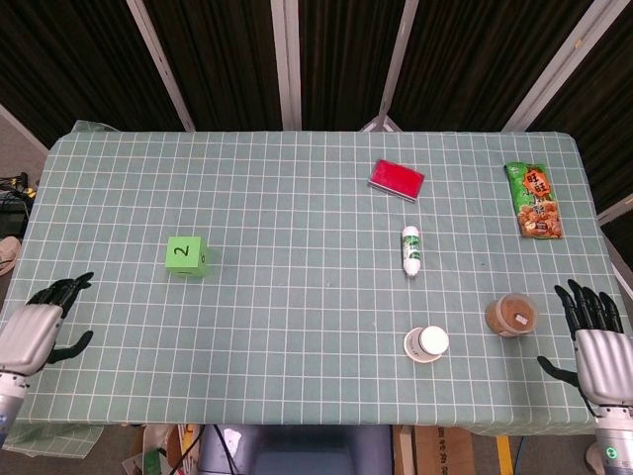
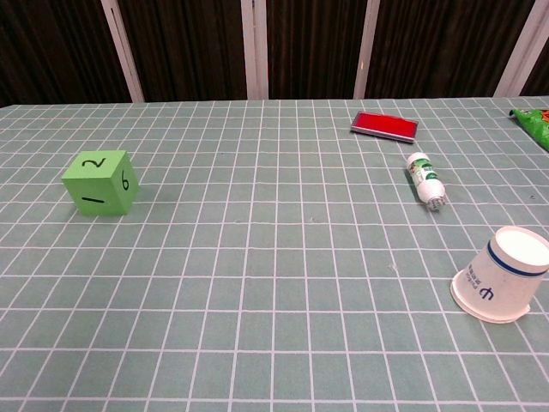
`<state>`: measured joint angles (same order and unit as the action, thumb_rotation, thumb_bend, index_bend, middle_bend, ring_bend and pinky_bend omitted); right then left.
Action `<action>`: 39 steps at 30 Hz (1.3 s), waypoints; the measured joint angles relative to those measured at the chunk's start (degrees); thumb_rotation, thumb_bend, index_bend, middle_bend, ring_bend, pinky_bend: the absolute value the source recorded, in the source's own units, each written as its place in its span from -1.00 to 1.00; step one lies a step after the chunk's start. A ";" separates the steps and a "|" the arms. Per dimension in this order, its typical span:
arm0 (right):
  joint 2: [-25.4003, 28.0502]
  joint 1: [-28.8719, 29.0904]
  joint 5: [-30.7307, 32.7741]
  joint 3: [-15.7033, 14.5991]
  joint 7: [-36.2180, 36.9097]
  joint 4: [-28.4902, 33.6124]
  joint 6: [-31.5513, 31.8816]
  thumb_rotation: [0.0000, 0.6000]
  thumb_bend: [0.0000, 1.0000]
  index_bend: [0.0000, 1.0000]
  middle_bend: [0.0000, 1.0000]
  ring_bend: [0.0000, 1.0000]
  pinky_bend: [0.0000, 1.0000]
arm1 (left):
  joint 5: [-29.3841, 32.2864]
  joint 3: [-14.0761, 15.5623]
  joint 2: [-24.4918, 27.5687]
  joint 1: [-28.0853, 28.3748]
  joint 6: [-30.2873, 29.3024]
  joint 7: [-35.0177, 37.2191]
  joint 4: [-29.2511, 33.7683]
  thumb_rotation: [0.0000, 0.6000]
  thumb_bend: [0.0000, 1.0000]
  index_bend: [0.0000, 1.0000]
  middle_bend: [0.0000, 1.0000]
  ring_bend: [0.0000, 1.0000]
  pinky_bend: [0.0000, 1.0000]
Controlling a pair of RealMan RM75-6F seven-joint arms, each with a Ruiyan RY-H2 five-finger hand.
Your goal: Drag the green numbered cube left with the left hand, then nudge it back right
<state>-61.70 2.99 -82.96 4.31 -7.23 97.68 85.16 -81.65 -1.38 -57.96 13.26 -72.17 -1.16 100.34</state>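
Squarely upright green cube [image 1: 186, 255], "2" skyward.

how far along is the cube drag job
Nothing looks done yet: the green numbered cube sits untouched on the table, 2 face up. In hand: the left robot hand is empty at the near left edge, fingers apart, well short of the cube. Left: the drag left and the nudge back right.
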 measured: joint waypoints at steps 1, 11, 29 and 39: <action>0.02 -0.03 0.30 0.05 -0.02 0.11 -0.08 1.00 -0.84 -0.84 -0.96 -0.94 -1.00 | 1.73 -0.86 0.98 1.59 2.68 0.25 0.85 1.00 -0.16 -0.94 -0.36 -0.51 -0.30; -0.74 0.50 1.43 0.07 -2.35 0.30 -1.50 1.00 -0.84 -0.84 -0.96 -0.94 -1.00 | 21.92 -7.79 7.72 15.82 19.32 -6.20 10.69 1.00 0.02 -0.90 0.28 0.06 0.26; -1.76 1.46 4.25 0.52 -4.60 -0.33 -3.61 1.00 -0.84 -0.84 -0.96 -0.94 -1.00 | 66.09 -7.56 2.63 41.17 27.75 -21.49 11.13 1.00 0.62 -0.81 0.55 0.31 0.46; -1.99 1.73 5.89 1.02 -5.29 -0.68 -4.07 1.00 -0.84 -0.84 -0.96 -0.94 -1.00 | 73.04 -4.14 -6.49 47.55 27.78 -24.81 3.67 1.00 0.62 -0.81 0.54 0.31 0.46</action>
<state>-63.69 4.71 -77.07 5.33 -12.52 97.00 81.09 -8.61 -5.52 -64.44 60.81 -44.39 -25.97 104.01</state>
